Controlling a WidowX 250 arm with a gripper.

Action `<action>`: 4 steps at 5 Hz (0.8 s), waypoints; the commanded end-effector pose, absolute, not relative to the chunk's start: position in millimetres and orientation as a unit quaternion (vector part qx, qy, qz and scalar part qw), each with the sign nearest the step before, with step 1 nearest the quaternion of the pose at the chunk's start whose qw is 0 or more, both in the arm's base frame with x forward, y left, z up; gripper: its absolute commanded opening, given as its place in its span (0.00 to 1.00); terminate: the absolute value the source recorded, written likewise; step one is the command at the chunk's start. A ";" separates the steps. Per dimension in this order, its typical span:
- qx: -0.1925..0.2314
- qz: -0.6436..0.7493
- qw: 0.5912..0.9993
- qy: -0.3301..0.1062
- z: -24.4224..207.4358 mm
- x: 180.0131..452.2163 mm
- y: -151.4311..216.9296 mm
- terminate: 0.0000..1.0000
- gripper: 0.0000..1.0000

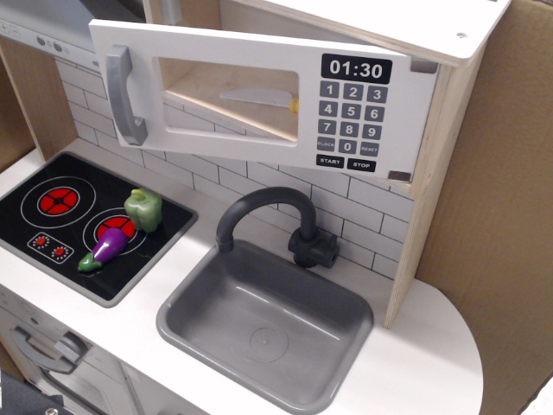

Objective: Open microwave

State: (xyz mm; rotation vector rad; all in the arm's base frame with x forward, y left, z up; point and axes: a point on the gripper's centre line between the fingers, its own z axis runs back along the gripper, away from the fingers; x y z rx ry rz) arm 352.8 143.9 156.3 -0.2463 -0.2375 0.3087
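The toy microwave (449, 95) of pale wood hangs above the counter. Its white door (259, 147) is swung partly open, its left edge standing out from the cabinet. The grey bar handle (123, 95) is on the door's left side. The dark keypad (349, 121) and black clock display (356, 69) reading 01:30 are on its right. Through the clear window (229, 99) I see a toy knife (259, 98) lying inside. No gripper or arm shows in the view.
A black toy hob (82, 220) with red rings sits at the left, with a green pepper (143, 209) and a purple eggplant (105, 250) on it. A grey sink (263, 324) with a dark tap (268, 220) is below the microwave. Cardboard walls stand at the right.
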 end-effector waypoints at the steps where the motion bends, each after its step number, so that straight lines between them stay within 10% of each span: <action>1: -0.025 0.134 0.987 -0.090 130.7 336.4 146.3 0.00 1.00; 4: -0.053 0.039 0.997 -0.044 114.0 279.0 72.6 0.00 1.00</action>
